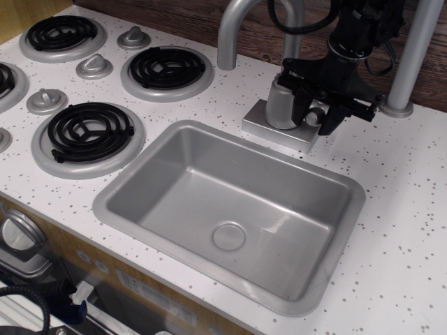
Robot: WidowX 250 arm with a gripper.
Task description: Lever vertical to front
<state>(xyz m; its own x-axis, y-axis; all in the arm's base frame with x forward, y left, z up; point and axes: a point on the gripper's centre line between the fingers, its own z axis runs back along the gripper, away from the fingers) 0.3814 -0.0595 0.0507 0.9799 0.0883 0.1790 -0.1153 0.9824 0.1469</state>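
The lever (pixel 313 115) is a short silver handle on the right side of the faucet body (pixel 279 101), behind the sink (pixel 353 192). Only its round silver end, tipped toward the camera, shows between the black fingers; the rest is hidden. My gripper (pixel 315 112) hangs down from the top right and straddles the lever. One finger (pixel 298 105) is on the lever's left against the faucet body and the other finger (pixel 332 117) is on its right. The jaws stand apart.
The tall curved spout (pixel 234 28) rises left of the gripper. A silver post (pixel 411 59) stands close to its right. Black burners (pixel 166 68) and small silver knobs (pixel 93 66) fill the left of the white speckled counter (pixel 405 209).
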